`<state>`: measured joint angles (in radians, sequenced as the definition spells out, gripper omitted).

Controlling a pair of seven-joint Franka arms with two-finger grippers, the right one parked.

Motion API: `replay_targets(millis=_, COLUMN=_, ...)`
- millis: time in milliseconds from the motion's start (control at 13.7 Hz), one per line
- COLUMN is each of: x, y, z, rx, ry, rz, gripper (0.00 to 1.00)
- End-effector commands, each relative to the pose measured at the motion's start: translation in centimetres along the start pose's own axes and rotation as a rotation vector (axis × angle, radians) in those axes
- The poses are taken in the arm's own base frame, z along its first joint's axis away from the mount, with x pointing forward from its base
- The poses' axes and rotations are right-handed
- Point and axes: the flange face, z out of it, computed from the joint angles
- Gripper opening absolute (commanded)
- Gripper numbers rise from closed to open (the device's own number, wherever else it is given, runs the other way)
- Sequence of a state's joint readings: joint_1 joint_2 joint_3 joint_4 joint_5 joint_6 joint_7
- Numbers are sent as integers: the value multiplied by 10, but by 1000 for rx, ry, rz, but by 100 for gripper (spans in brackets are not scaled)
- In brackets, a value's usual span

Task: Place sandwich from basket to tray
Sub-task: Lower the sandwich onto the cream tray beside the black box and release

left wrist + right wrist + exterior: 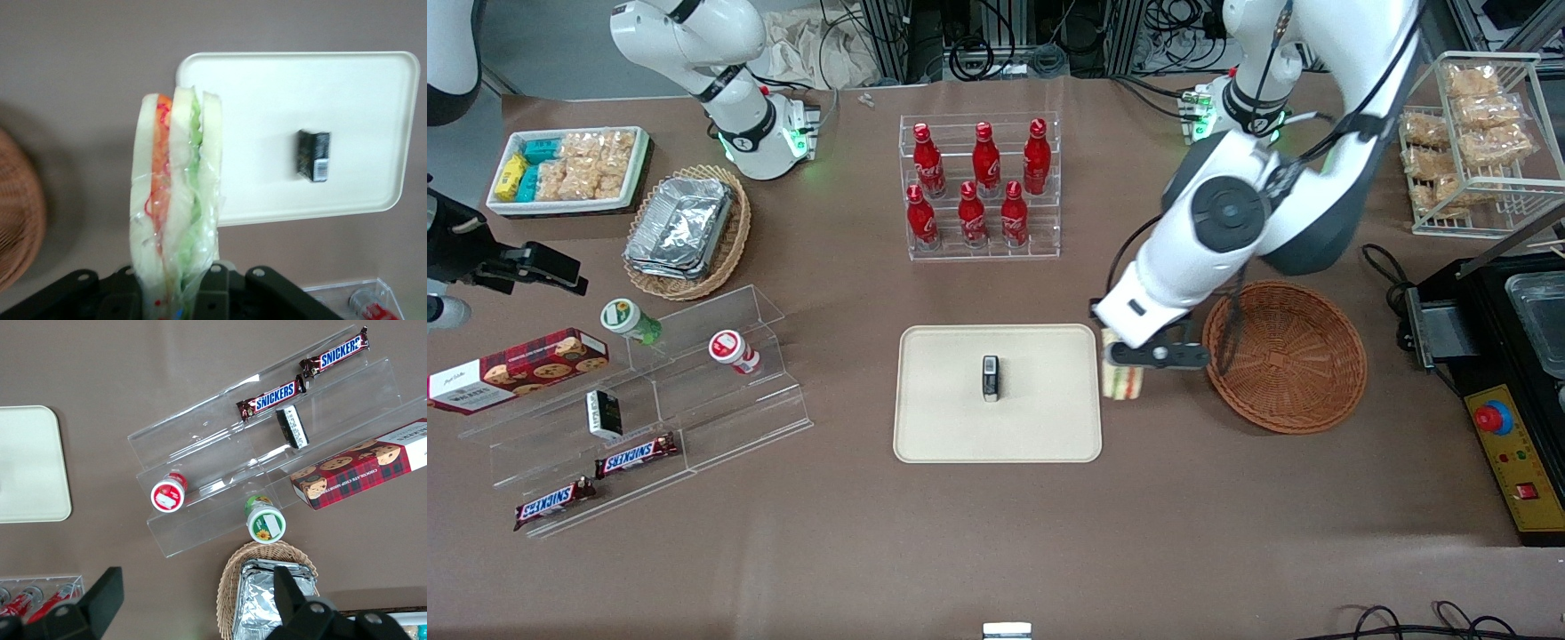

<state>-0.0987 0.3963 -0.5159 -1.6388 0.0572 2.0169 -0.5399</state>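
Between the tray (pixel 943 427) and the basket (pixel 1303 373), the gripper (pixel 1129 364) hangs above the bare surface (pixel 996 551), its fingers (pixel 212 293) pinching the sandwich (pixel 177 200) upright, just beside the tray's edge nearest the basket. The basket holds nothing. On the tray lies one small dark packet (pixel 991 378) near its middle. A rack of red bottles (pixel 980 187) stands farther from the front camera than the tray.
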Motion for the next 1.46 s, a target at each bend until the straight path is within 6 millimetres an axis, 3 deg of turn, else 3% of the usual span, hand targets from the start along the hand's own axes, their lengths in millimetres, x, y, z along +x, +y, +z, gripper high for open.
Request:
replay_targets(millis=0, x=20, y=12, z=44, rx=-30, ry=2, rz=6, gripper=0)
replay_targets(millis=146, x=20, y=22, z=87, rx=-5, ry=5, rz=30, gripper=0)
replay_targets(millis=366, x=32, y=18, z=144, rx=31, ry=58, rz=2, gripper=0)
replay_targets(millis=732, x=22, y=27, z=182, rx=33, ry=52, rz=-1, gripper=0)
replay_targets(millis=805, x=21, y=26, z=188, rx=37, ry=46, rz=-6, gripper=14)
replay_targets(millis=878, x=20, y=27, z=192, rx=38, ry=40, rz=-14, gripper=61)
replay_targets(millis=951, x=20, y=27, z=192, rx=39, ry=41, rz=-16, gripper=100)
replay_targets(millis=1098, x=22, y=28, z=177, rx=37, ry=60, rz=-37, gripper=100)
replay_targets(millis=1171, x=22, y=34, z=153, rx=33, ry=91, rz=-52, gripper=100)
replay_targets(millis=1390, x=10, y=48, z=59, rx=40, ry=172, rz=-110, gripper=100)
